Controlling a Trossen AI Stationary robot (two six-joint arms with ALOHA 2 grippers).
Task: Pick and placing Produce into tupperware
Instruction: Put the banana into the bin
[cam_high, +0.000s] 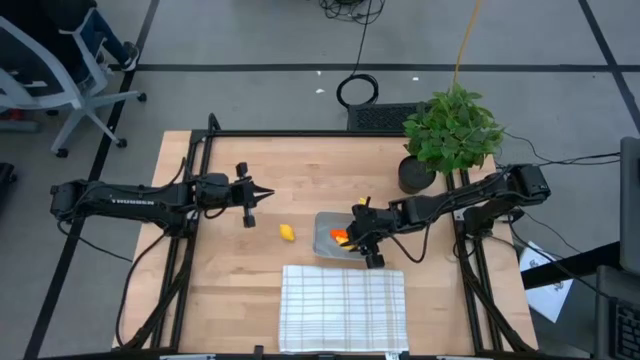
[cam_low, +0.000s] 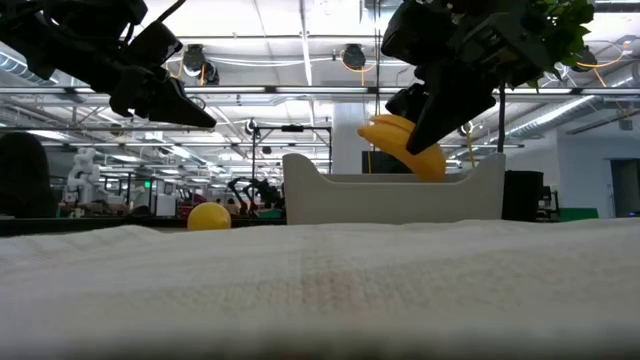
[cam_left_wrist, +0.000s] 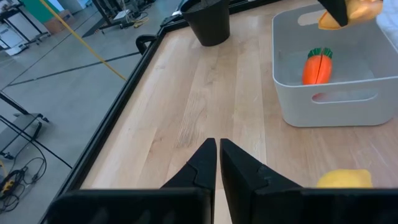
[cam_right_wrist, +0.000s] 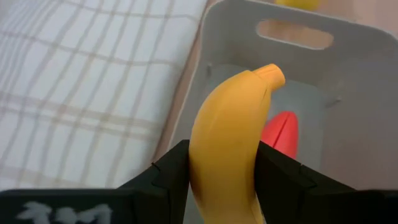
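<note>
Curved yellow toy banana (cam_right_wrist: 227, 146) pinched in right claw (cam_right_wrist: 225, 177) above grey opaque tupperware (cam_right_wrist: 348, 68), poised for dropping; left claw (cam_left_wrist: 217, 163) pressed together, idle

A robotics lab, it seems: exposed ceiling ducts (cam_low: 300, 95), other robot rigs (cam_low: 85, 175), office chair (cam_high: 45, 75).

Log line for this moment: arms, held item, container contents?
right gripper: shut on curved yellow banana, over grey plastic tupperware | tupperware: orange carrot inside | small yellow fruit: on table | left gripper: shut, empty
</note>
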